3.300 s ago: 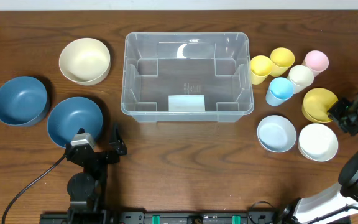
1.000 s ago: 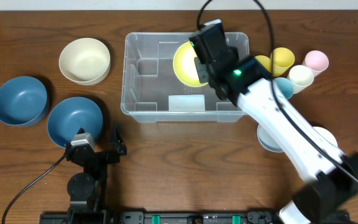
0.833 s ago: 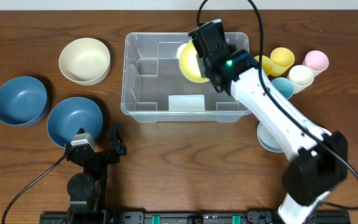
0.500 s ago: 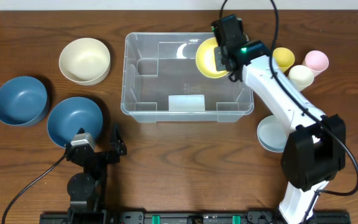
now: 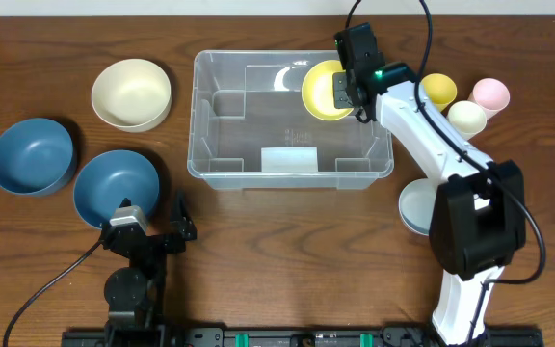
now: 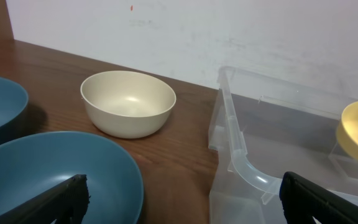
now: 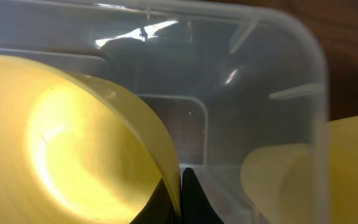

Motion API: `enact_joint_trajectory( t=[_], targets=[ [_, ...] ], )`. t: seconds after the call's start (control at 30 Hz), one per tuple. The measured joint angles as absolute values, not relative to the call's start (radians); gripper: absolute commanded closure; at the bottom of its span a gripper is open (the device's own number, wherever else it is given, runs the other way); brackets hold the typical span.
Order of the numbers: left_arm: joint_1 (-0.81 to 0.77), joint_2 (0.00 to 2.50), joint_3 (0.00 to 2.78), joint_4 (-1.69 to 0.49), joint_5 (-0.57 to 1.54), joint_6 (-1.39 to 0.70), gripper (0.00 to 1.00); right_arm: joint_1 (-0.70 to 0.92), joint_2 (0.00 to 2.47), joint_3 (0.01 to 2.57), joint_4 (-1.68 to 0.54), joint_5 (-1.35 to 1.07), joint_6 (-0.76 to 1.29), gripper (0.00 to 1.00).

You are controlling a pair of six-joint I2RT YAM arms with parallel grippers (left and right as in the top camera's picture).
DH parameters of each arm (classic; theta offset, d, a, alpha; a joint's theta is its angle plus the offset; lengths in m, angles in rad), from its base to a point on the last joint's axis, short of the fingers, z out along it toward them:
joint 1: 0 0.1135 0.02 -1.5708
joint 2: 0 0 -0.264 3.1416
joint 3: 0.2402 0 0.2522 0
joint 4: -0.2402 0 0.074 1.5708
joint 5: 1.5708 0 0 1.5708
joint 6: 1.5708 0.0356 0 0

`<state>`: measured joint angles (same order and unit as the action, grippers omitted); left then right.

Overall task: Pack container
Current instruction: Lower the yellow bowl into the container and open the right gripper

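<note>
Overhead, my right gripper [image 5: 341,92] has carried the round yellow plastic bowl [image 5: 321,90] from the centre to the back-right corner of the clear rectangular plastic container [image 5: 197,116] mid-table, jaws pinching the bowl's rim. Release looks next. Meanwhile my left gripper [image 5: 154,217] gapes wide, idle.

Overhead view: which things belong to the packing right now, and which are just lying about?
In the job: large clear rectangular plastic bin; round yellow bowl, pinched at its rim by the right fingers.
Lying about: round cream bowl; two round dark blue bowls; yellow cup; pink cup; cream cup; pale blue bowl.
</note>
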<state>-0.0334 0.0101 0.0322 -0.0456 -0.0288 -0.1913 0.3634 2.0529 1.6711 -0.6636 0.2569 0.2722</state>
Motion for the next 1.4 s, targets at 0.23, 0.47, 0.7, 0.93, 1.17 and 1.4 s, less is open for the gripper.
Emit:
enact_joint_trajectory(
  t=[0.23,0.47,0.7,0.93,1.17,1.4],
  targets=[
    [-0.033,0.010,0.032,-0.046,-0.028,-0.191,0.02,0.363,2.117,1.671,-0.648,0.254,0.289,0.99],
    [-0.033,0.010,0.032,-0.046,-0.028,-0.191,0.02,0.363,2.158,1.671,-0.640,0.253,0.303,0.96],
    [-0.033,0.010,0.032,-0.046,-0.028,-0.191,0.02,0.363,2.158,1.671,-0.627,0.250,0.313,0.60],
    [-0.033,0.010,0.032,-0.046,-0.028,-0.191,0.02,0.363,2.158,1.672,-0.630,0.246,0.310,0.59],
    [-0.033,0.010,0.032,-0.046,-0.028,-0.191,0.02,0.364,2.154,1.733,-0.706,0.239,0.304,0.58],
    [-0.033,0.010,0.032,-0.046,-0.028,-0.191,0.02,0.385,2.057,1.879,-0.889,0.174,0.285,0.41]
  ],
)
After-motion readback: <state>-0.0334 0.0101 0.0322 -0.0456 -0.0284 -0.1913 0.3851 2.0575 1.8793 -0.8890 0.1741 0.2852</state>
